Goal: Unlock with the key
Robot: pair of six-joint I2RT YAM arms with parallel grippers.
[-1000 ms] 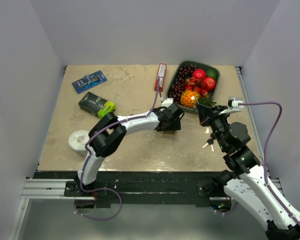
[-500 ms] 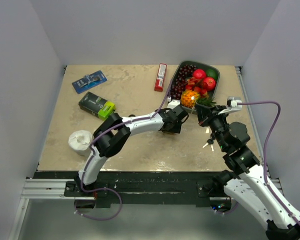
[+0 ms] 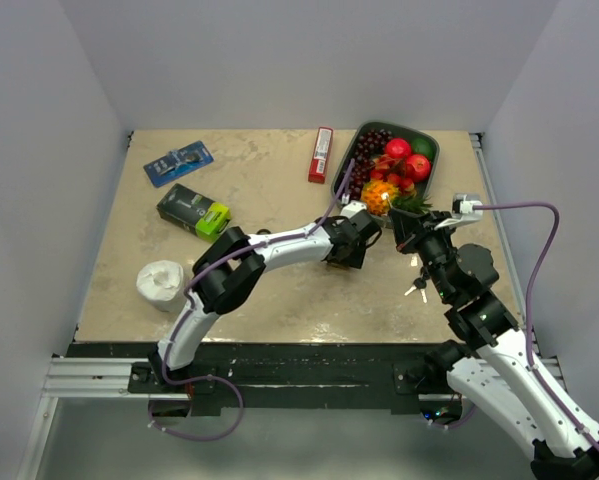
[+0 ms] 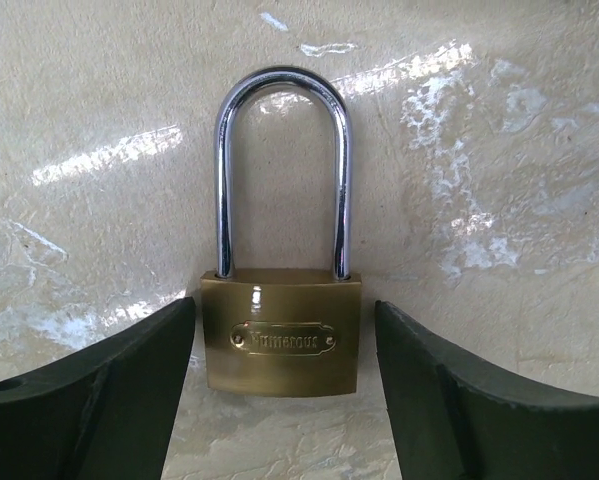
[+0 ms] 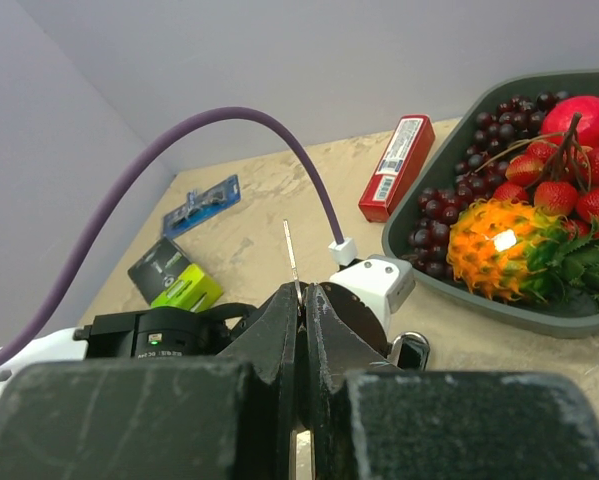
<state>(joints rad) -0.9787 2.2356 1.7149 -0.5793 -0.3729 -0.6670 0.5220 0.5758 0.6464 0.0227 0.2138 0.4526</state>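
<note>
**Lock Bracketed, Key Pinched, Insertion Not Yet Begun**

The left claw stands released, its two dark fingers spread to either side of the brass padlock. The lock lies flat on the table squarely between them, with its closed shackle pointing away from the claw. A sliver of table shows on each side, so the body appears bracketed rather than gripped.

The right claw is clenched on the key, whose thin blade sticks out beyond the fingertips. Ahead of that claw and just below it sits the left arm's wrist, with the fruit tray off to its right.

The step in hand looks like securing the lock so the key can be offered to it. The next move would call for the left claw to close on the brass body and probably lift or tilt it, because the keyway must face the right claw before the blade can be lined up and pushed in.

Much is hidden. The keyhole shows in no view, since it sits on the end of the lock nearest the left claw. From above, the left claw covers the padlock entirely. The key is seen edge-on, so its teeth cannot be read. Small keys seem to dangle below the right claw, too small to count.
</note>
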